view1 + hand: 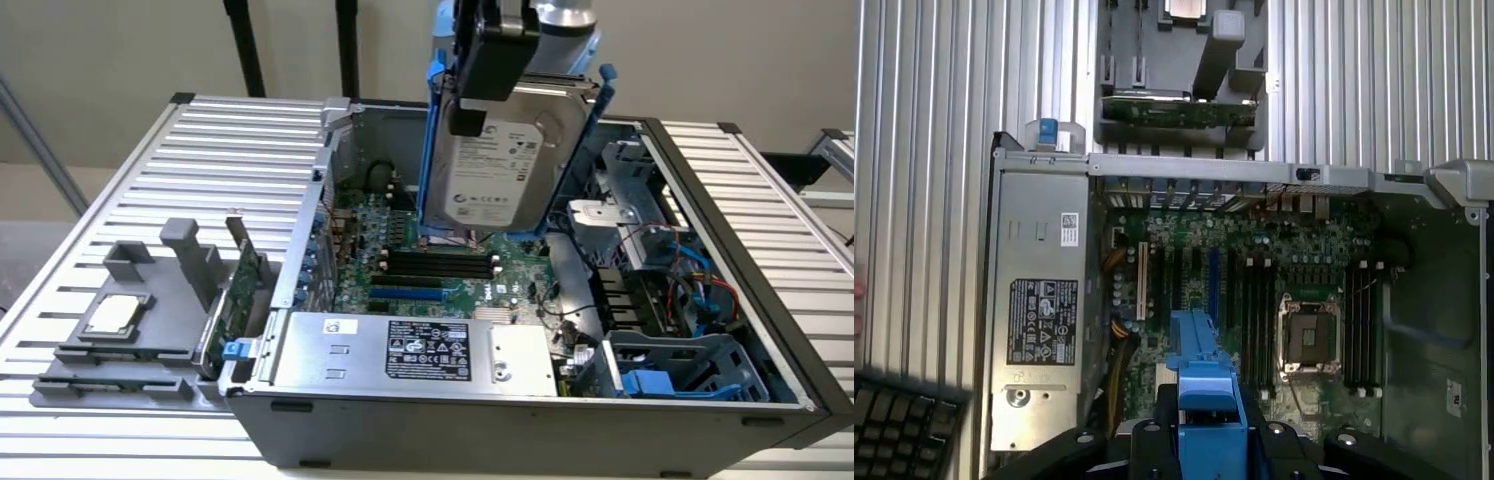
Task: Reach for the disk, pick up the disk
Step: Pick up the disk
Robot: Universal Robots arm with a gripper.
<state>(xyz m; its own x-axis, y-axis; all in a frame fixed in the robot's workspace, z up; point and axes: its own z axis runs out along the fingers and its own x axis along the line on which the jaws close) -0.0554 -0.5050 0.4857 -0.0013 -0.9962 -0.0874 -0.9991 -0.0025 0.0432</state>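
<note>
fingers [470,105] clamped on the disk [501,160]; i see my gripper [487,60] holding it upright above the open computer case [534,420].

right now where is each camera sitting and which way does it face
Exterior view: off the arm, high in front of the open computer case, looking down into it; the gripper holds the disk upright above the motherboard.
Wrist view: on the wrist, facing straight down into the case; the gripper shows, clamped on the disk's blue carrier rail.
Shared: the motherboard, the power supply, the disk, and the grey holder outside the case.
</note>
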